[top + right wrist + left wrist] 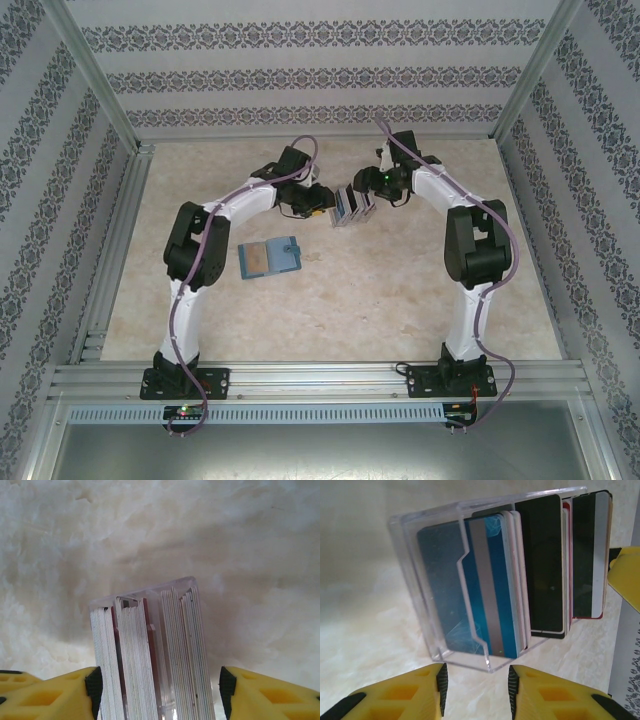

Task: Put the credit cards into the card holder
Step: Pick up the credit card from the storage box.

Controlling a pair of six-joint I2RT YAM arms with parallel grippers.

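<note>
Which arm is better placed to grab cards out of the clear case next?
Right, probably. The right gripper is open with the credit cards between its fingers; the left gripper is open just short of the clear case.

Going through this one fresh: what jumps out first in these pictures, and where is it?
A clear plastic case packed with upright credit cards stands at the middle back of the table. The right gripper straddles the card edges with its jaws apart, and the open left gripper faces the case's broad side. The teal card holder lies flat on its own, nearer the left arm.
</note>
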